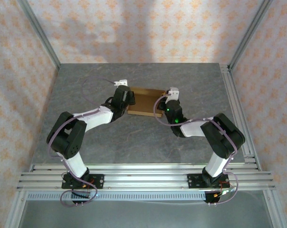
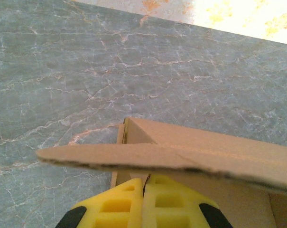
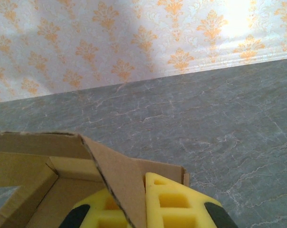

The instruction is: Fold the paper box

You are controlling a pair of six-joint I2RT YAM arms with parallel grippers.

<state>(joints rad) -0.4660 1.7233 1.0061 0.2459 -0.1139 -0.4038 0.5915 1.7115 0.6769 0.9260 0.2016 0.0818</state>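
Observation:
The paper box (image 1: 144, 100) is a tan cardboard piece lying on the grey table between my two grippers, its walls partly raised. My left gripper (image 1: 125, 98) is at its left end. In the left wrist view the yellow fingers (image 2: 122, 199) are pressed together at the gripper (image 2: 144, 183), with a thin cardboard edge pinched between them. A flap of the box (image 2: 214, 154) crosses just above. My right gripper (image 1: 168, 102) is at the right end. In the right wrist view this gripper (image 3: 141, 190) is shut on a slanted flap (image 3: 117, 175) that rises from the box's corner.
The grey marbled table (image 1: 143, 140) stretches around the box. Aluminium rails run along the near edge (image 1: 143, 173) and the right side (image 1: 236, 109). Patterned wallpaper walls (image 1: 143, 28) close the space at the back and sides.

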